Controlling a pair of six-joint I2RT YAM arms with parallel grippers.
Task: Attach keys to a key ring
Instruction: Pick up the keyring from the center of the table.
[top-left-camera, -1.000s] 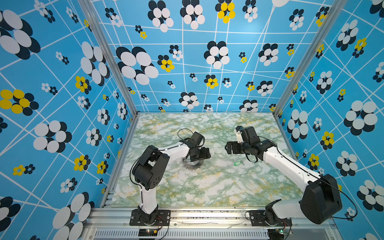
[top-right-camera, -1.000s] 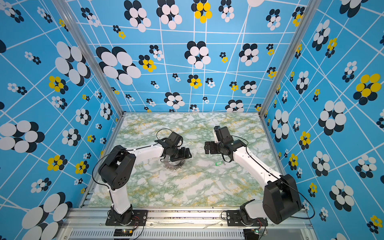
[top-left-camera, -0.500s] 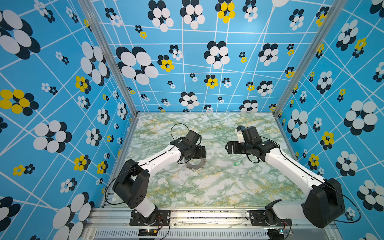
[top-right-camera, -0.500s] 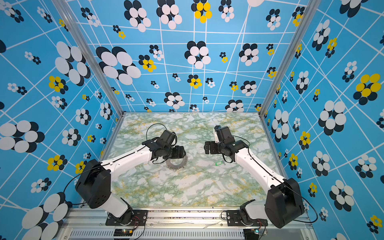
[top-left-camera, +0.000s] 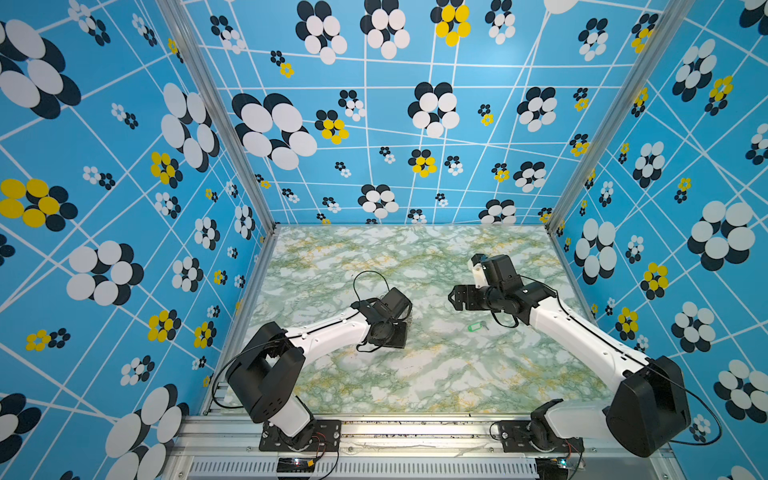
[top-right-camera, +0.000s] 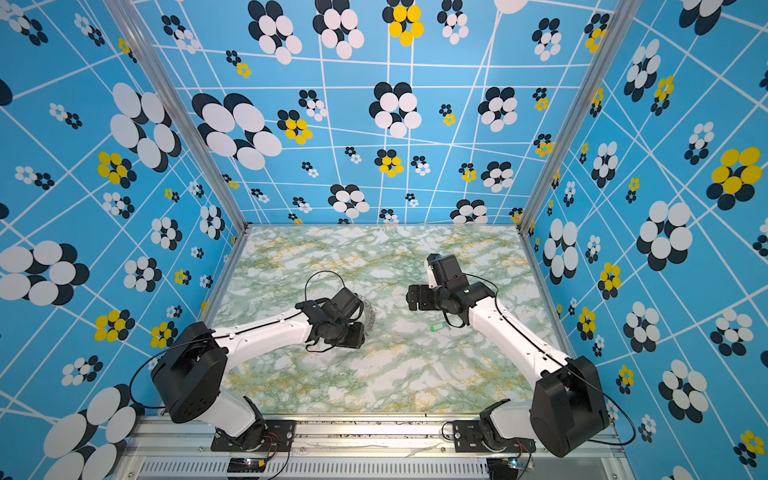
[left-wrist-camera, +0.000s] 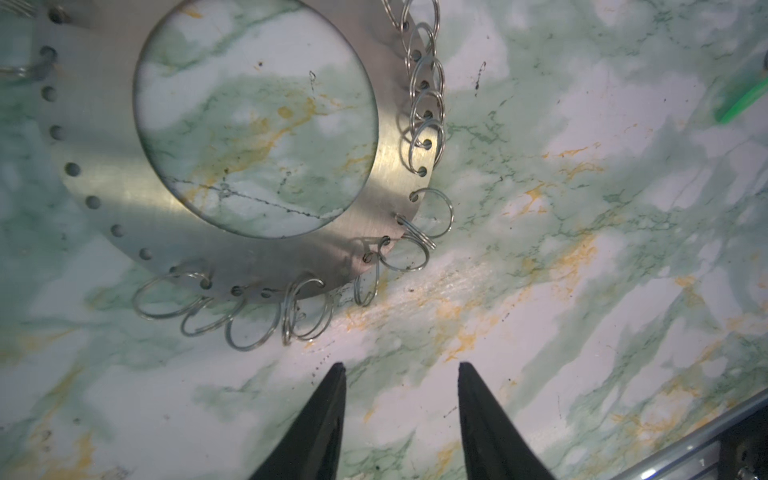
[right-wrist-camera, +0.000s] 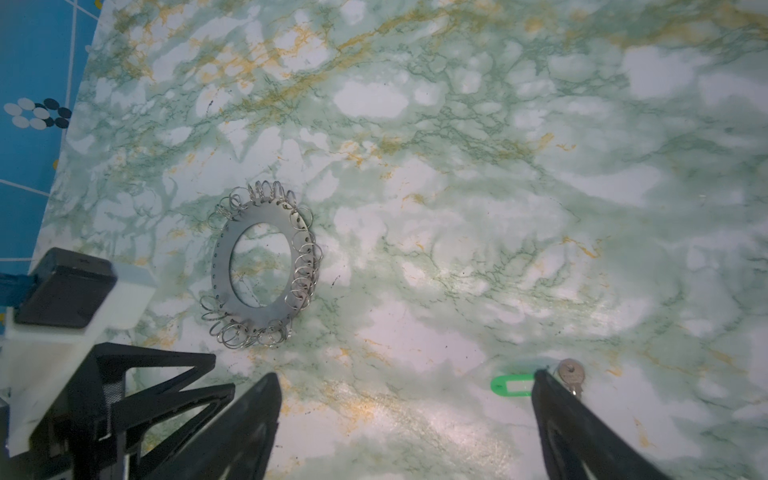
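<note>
Fingers of right gripper (right-wrist-camera: 405, 374) spread wide, empty; left gripper (left-wrist-camera: 401, 368) fingers part-open, also empty. Small bright green oblong plastic key tag (right-wrist-camera: 511, 384) lies flat on green-veined marble-pattern tabletop (top-left-camera: 415, 374), near right gripper, on its base-ward side in both top views; right wrist view has one fingertip overlapping tag's end, silvery metal key (right-wrist-camera: 571, 372) showing beyond it. Tag's long axis runs roughly along the line joining right fingertips, not across it; judged: wrist must turn before pinching. Key end points toward robot's right. Right arm nearer. Large flat grey metal ring (left-wrist-camera: 390, 174), fringed with wire loops, lies flat just ahead of left fingertips, not touching
</note>
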